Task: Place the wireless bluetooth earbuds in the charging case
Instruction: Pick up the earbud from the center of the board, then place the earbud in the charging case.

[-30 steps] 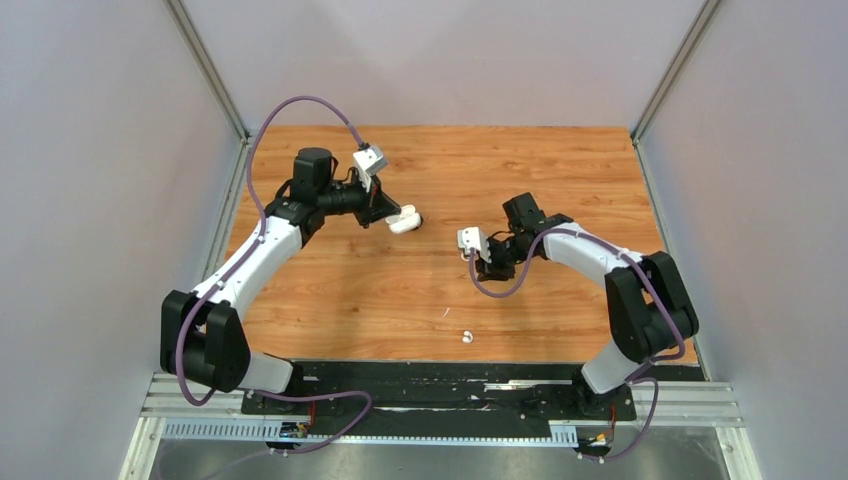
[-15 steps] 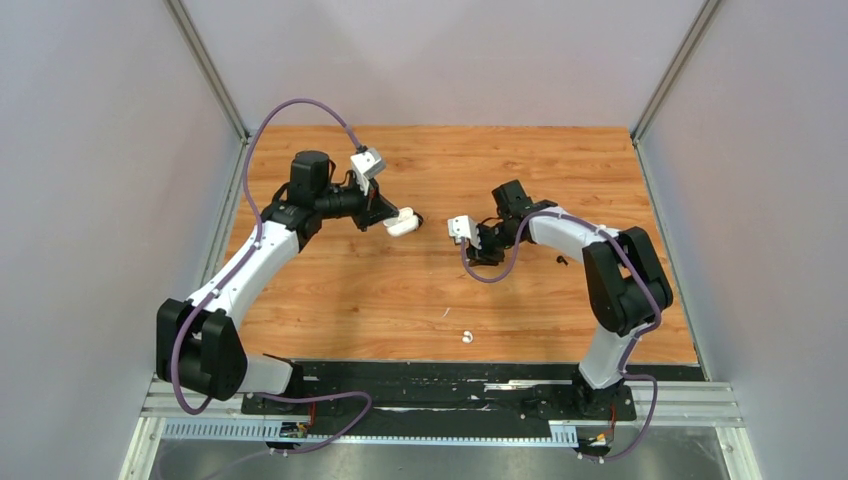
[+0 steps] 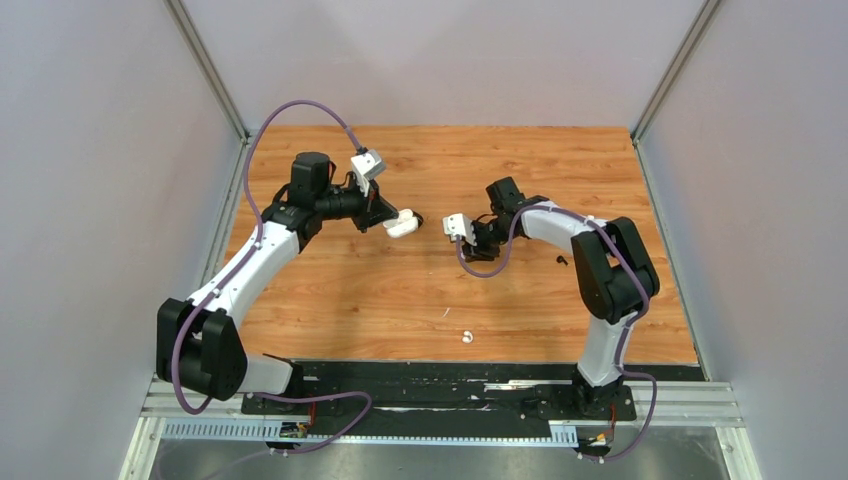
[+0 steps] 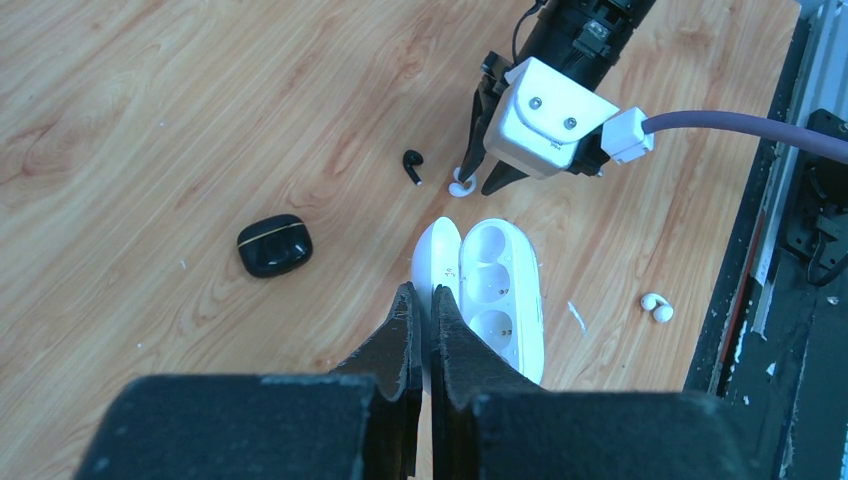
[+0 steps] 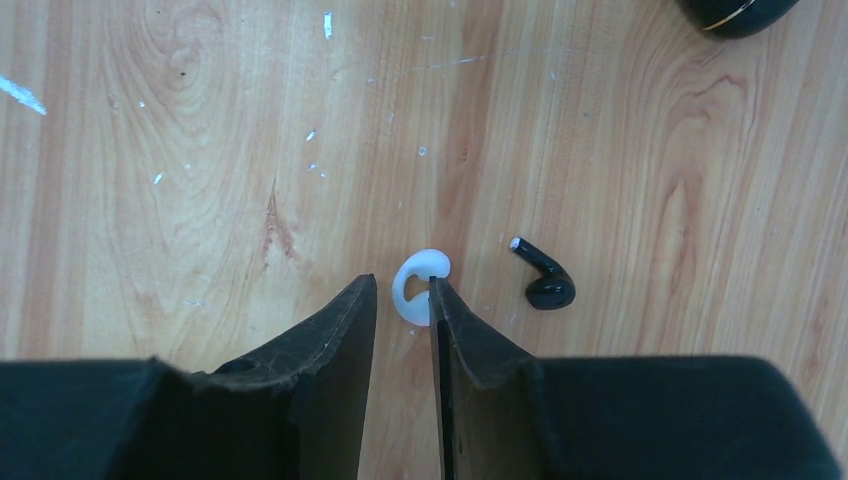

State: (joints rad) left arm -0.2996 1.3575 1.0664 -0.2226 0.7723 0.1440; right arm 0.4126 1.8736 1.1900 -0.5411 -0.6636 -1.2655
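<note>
Wood table (image 3: 400, 290) under both my arms. White charging case (image 4: 495, 290), lid swung open, pinched by lid in my left claw (image 4: 420, 295), fingers fully closed on it. Black case (image 4: 274, 245) closed, flat on table. My right claw (image 5: 402, 283) slightly parted, gripping nothing, tips at white earbud (image 5: 402, 302) lying on table. Black earbud (image 5: 550, 292) just beside it. Second white earbud (image 4: 657, 308) near front edge.

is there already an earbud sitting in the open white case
No, both wells of the white case, pinched by its lid in the left gripper, are empty.
</note>
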